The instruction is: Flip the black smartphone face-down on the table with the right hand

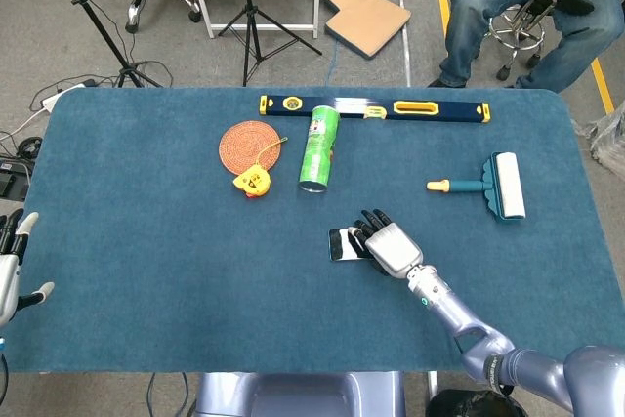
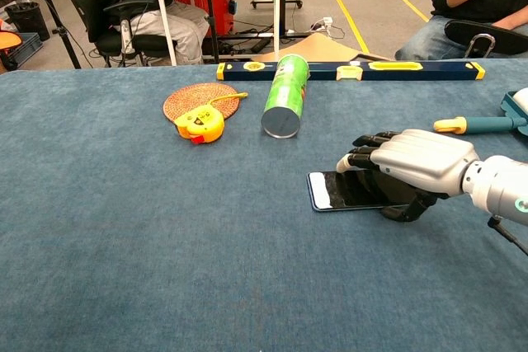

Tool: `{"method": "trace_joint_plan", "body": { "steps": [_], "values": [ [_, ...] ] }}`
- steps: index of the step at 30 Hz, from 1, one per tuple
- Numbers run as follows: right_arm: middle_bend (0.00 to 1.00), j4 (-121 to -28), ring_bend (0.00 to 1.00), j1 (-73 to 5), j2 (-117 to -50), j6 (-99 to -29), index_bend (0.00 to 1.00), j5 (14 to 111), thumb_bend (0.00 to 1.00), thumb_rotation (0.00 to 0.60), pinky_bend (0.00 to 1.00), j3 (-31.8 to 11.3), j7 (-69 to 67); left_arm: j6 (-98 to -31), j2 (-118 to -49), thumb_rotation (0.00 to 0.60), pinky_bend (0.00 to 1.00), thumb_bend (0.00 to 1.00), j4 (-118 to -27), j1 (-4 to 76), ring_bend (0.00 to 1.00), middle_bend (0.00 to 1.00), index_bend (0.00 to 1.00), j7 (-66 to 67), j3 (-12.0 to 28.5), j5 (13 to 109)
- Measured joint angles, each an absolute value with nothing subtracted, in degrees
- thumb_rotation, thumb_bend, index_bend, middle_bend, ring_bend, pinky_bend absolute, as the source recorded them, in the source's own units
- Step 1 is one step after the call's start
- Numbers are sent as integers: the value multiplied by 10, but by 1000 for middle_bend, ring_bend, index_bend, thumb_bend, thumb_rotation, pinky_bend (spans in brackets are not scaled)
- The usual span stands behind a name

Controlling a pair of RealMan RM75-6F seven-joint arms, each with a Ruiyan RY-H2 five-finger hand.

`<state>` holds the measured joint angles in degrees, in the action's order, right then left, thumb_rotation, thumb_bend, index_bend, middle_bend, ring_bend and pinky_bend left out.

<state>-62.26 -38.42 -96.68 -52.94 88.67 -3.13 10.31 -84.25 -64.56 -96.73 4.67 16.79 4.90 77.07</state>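
Note:
The black smartphone (image 2: 342, 191) lies screen-up and flat on the blue table (image 2: 165, 245), right of centre; its left end shows in the head view as the smartphone (image 1: 341, 244). My right hand (image 2: 417, 162) covers the phone's right half, with its fingers curled over the far edge and its thumb against the near edge, holding the phone between them. The head view shows the right hand (image 1: 391, 246) from above, palm down. My left hand (image 1: 12, 266) hangs at the table's left edge with fingers apart and holds nothing.
A green can (image 1: 318, 147) lies on its side behind the phone. A yellow tape measure (image 1: 252, 181) and a woven coaster (image 1: 250, 145) sit to the left. A long level (image 1: 374, 108) runs along the far edge. A lint roller (image 1: 493, 186) lies to the right.

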Motion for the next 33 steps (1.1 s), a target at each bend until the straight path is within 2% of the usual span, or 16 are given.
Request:
{"method": "trace_joint_plan", "body": {
  "steps": [4,9,15,19,25,31,33],
  "values": [
    [186,-607,85,-389,-974,-523,208,884,279,600,222,-31,106,-844,-645,600,0,0,-968,47,0,0,0,167,48,771],
    [261,-585,171,-393,-986,-532,265,890,496,600,326,-26,99,-844,-645,600,0,0,-967,47,0,0,0,165,48,770],
    [309,-580,223,-394,-987,-558,292,911,618,600,361,-15,64,-844,-643,600,0,0,-967,47,0,0,0,162,48,771],
    [320,-596,240,-392,-979,-563,302,916,657,600,374,-8,38,-846,-641,600,0,0,-969,46,0,0,0,160,47,774],
    [334,-677,251,-388,-944,-548,310,902,672,600,379,-3,-16,-849,-640,600,0,0,-972,45,0,0,0,159,44,779],
    [338,-791,256,-394,-883,-491,320,852,671,600,381,-8,-56,-850,-639,600,0,0,-975,45,0,0,0,161,42,782],
    [339,-804,256,-398,-874,-475,323,827,672,600,383,-16,-60,-851,-639,600,0,0,-976,45,0,0,0,162,42,783]
  ]
}}
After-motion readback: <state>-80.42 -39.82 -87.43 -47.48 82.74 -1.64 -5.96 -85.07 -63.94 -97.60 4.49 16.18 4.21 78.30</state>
